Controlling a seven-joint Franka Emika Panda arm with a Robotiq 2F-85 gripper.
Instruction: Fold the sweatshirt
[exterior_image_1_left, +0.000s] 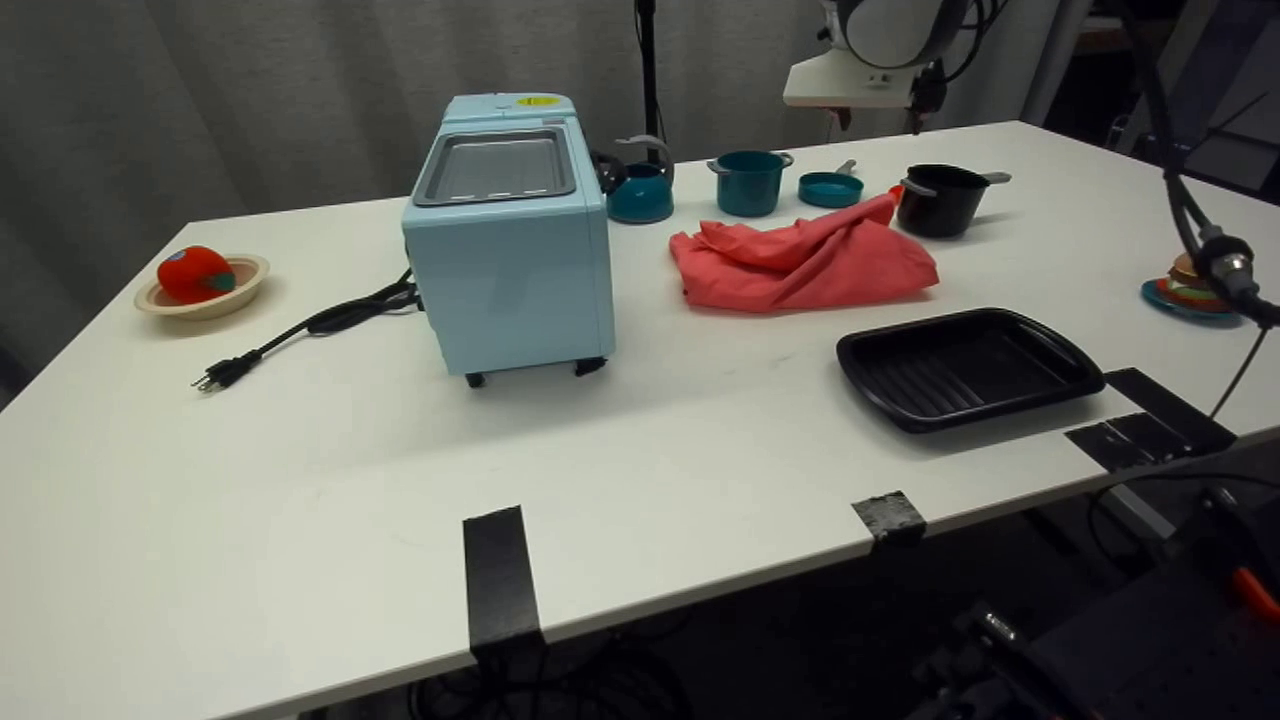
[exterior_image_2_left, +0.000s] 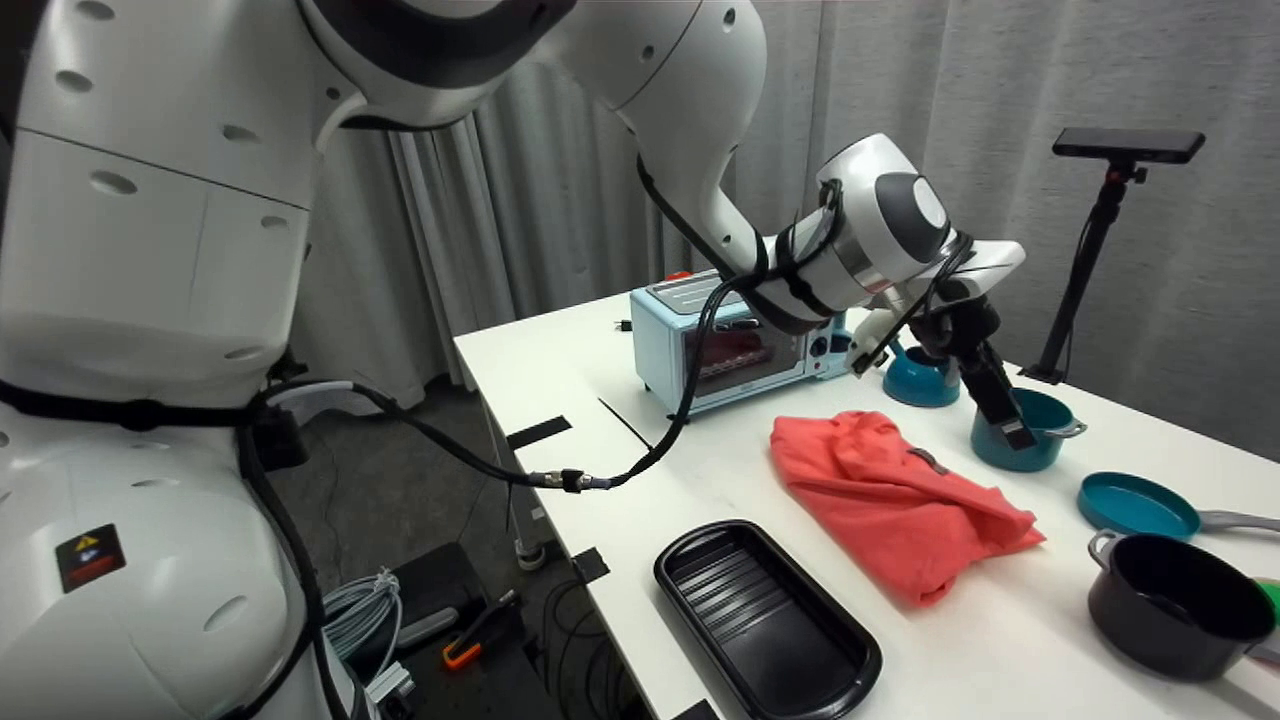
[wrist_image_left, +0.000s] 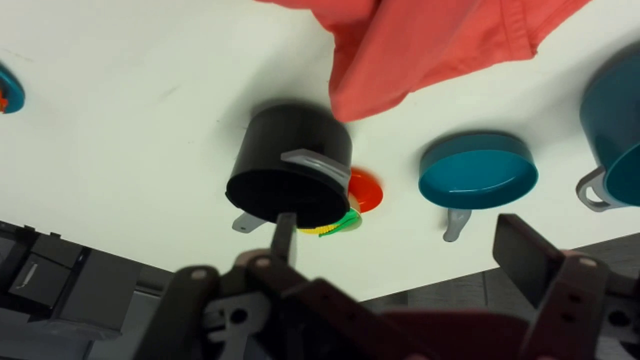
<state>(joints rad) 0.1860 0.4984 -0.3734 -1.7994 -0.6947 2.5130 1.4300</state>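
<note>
Fingers (wrist_image_left: 525, 260) stand wide apart and hang in the air, away from the sweatshirt (exterior_image_1_left: 810, 265). It lies rumpled on the table (exterior_image_1_left: 700, 530), one corner just beside the black pot (exterior_image_1_left: 935, 210). Nearest the edge with black tape (exterior_image_1_left: 502, 575) is the black tray (exterior_image_1_left: 990, 370); toward the opposite edge are the teal pan (wrist_image_left: 477, 145) and the teal pot (exterior_image_1_left: 748, 190). White surface shows between tray and sweatshirt, and a wider stretch between tray and toaster oven (exterior_image_1_left: 510, 280).

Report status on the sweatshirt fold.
Gripper open, empty. Sweatshirt rumpled on table, no neat fold. Black pot near its one end, might crowd folding.
</note>
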